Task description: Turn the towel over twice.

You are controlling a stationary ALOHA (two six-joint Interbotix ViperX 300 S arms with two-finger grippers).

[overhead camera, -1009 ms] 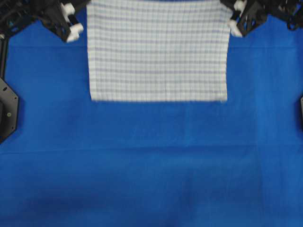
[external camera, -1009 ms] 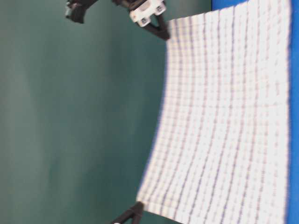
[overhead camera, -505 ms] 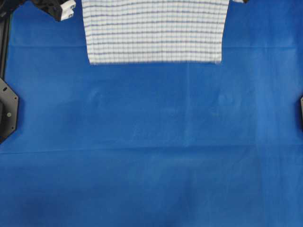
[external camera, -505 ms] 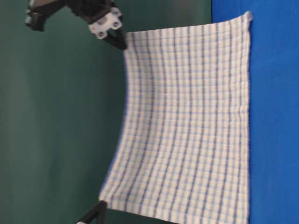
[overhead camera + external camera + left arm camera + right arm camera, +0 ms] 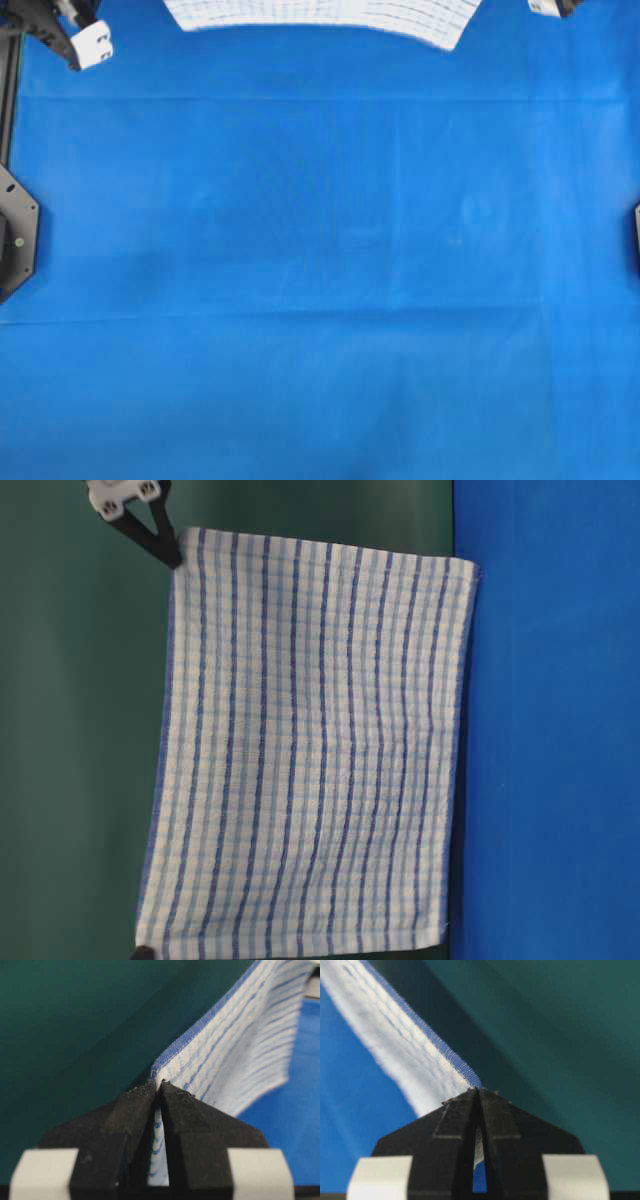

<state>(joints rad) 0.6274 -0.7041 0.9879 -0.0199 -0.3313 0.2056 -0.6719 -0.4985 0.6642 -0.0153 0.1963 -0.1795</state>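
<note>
The towel [image 5: 310, 750], white with thin blue stripes, hangs upright and flat above the blue table, stretched by its two upper corners. In the left wrist view my left gripper [image 5: 159, 1082] is shut on one upper corner of the towel [image 5: 240, 1035], with cloth showing between its black fingers. My right gripper [image 5: 479, 1090] is shut on the other upper corner, and the towel's hem [image 5: 405, 1050] runs away from its tips. From overhead, just the towel's curved lower edge [image 5: 320, 12] shows at the far edge. In the table-level view one gripper's black fingers [image 5: 160, 540] pinch a corner.
The blue cloth [image 5: 320, 280] covers the whole table and lies flat with faint creases. Black arm bases stand at the left edge [image 5: 15, 235] and the right edge [image 5: 636, 235]. A dark green wall [image 5: 80, 730] stands behind the towel.
Both grippers have risen and drawn back with the towel. From overhead it has slid toward the far edge. It was bowed and now hangs flat.
</note>
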